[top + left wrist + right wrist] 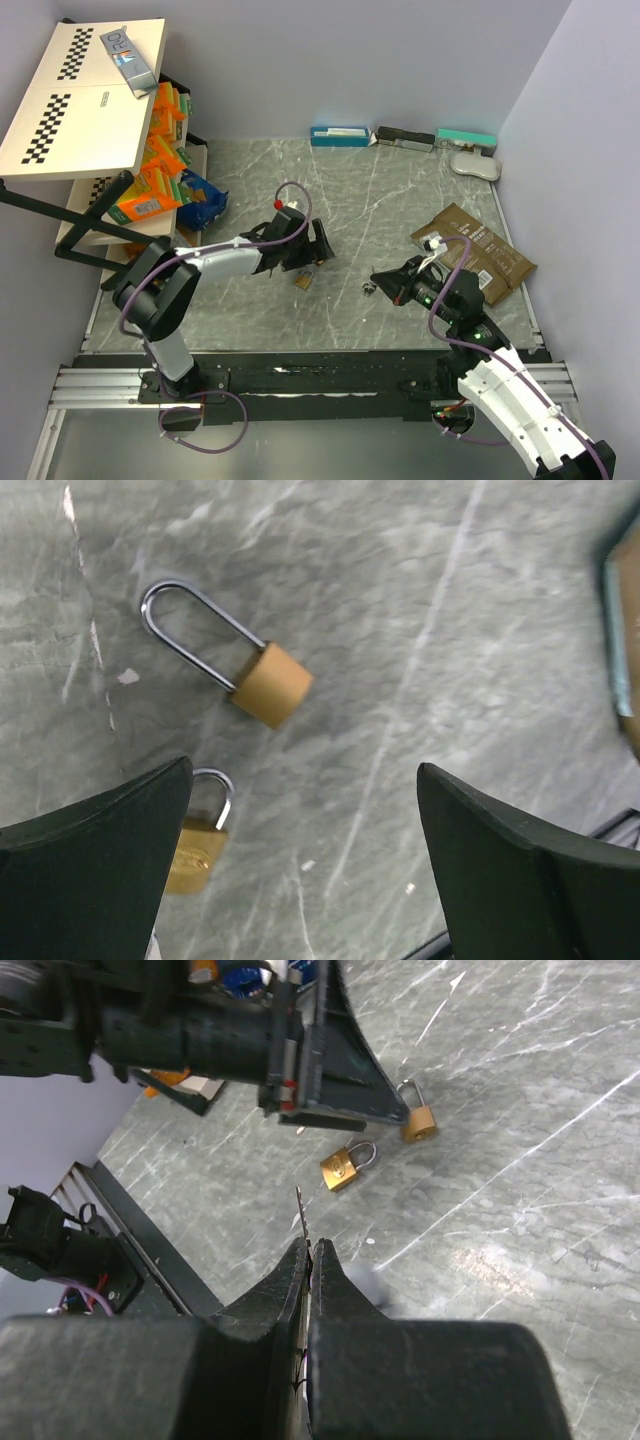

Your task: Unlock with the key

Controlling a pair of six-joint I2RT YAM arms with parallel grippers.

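Near the middle of the desk [400, 190] lie two brass locks, close together but apart: a long-shackled padlock [270, 685] and a short padlock [195, 850]. The left claw [305, 770] hangs right over them, its fingers spread wide and holding nothing. One finger partly hides the short padlock.

The right claw [308, 1250] is pressed together on the key [300, 1215]. The thin blade sticks out ahead toward the short padlock, which lies a little beyond its tip, body end toward the key and shackle away. The left arm is nearer the locks, so steadying one is probably its job.
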